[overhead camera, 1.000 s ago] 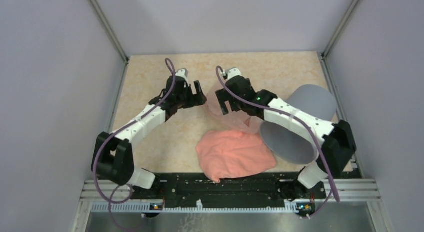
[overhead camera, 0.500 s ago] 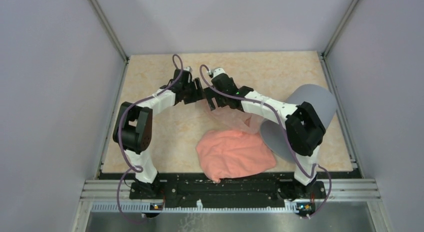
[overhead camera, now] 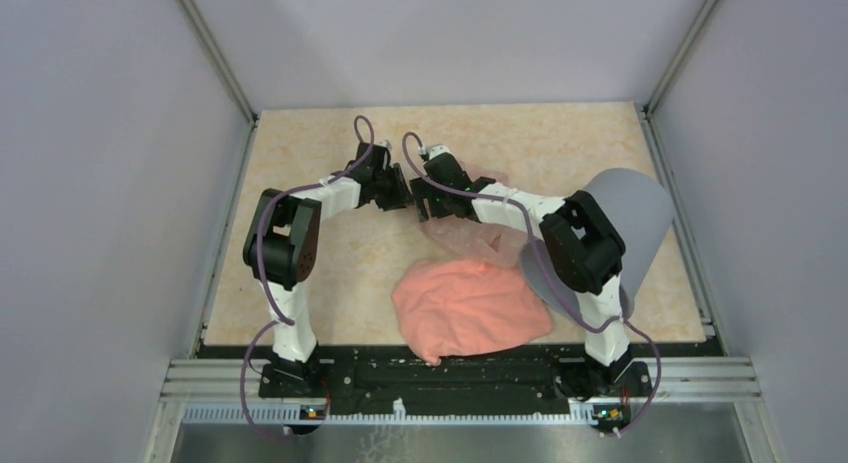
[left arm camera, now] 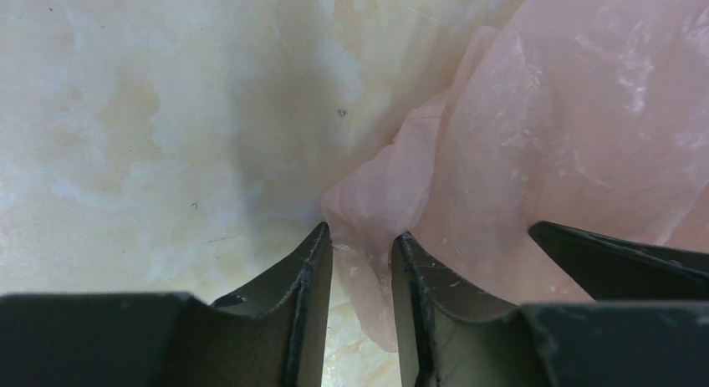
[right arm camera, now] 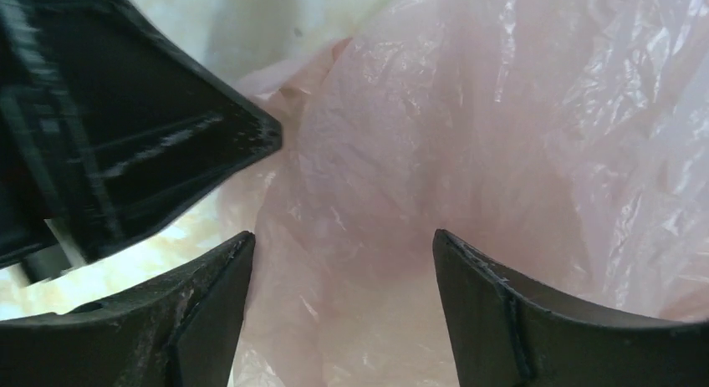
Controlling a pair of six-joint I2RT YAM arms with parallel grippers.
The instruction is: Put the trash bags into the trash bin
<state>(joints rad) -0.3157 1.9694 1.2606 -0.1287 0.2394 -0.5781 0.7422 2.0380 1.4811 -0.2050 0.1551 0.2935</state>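
Note:
The trash bag [overhead camera: 470, 238], a thin see-through pale pink film, lies crumpled on the table's middle. The grey trash bin [overhead camera: 640, 213] lies on its side at the right, partly behind my right arm. My left gripper [overhead camera: 400, 191] is down at the bag's left edge. In the left wrist view a fold of the bag [left arm camera: 568, 136] sits between its narrowly parted fingers [left arm camera: 364, 236], with a gap left beside the film. My right gripper [overhead camera: 422, 195] is right next to it. It stands wide open [right arm camera: 343, 236] over the bag [right arm camera: 468, 136].
An opaque salmon-pink folded sheet [overhead camera: 470, 308] lies near the front, just left of the bin's mouth. Grey walls enclose the table on three sides. The two grippers almost touch: the right one's finger [left arm camera: 619, 262] shows in the left wrist view.
Both arms have reached down and together onto the bag's left edge. The left jaws have narrowed a lot around a fold of film; the right jaws have narrowed slightly.

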